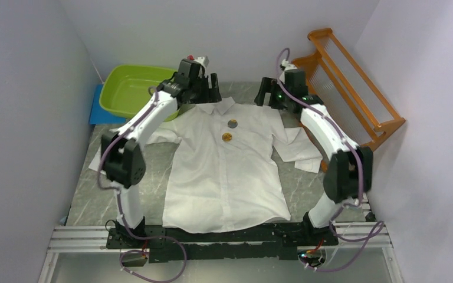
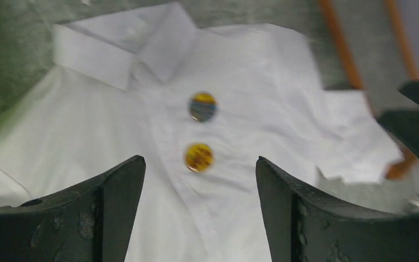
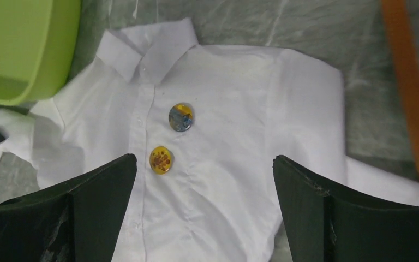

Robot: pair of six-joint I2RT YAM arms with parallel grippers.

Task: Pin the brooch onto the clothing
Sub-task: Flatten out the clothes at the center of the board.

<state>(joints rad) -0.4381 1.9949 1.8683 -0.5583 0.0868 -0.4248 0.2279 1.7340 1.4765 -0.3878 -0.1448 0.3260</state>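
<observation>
1. The yellow brooch (image 3: 160,160) sits on the chest of the white dress shirt (image 1: 224,177), just beside the button placket. A blue-grey brooch (image 3: 180,117) sits near it, closer to the collar.
2. The shirt lies flat, front up, mid-way across the grey table (image 1: 94,194), with its collar at the far end.
3. Your left gripper (image 1: 205,93) hangs by the collar, jaws wide, holding nothing.
4. Your right gripper (image 1: 268,94) hangs by the right-hand shoulder, jaws wide and empty.
5. A green basin (image 1: 131,88) sits far left and an orange rack (image 1: 354,88) far right.
</observation>
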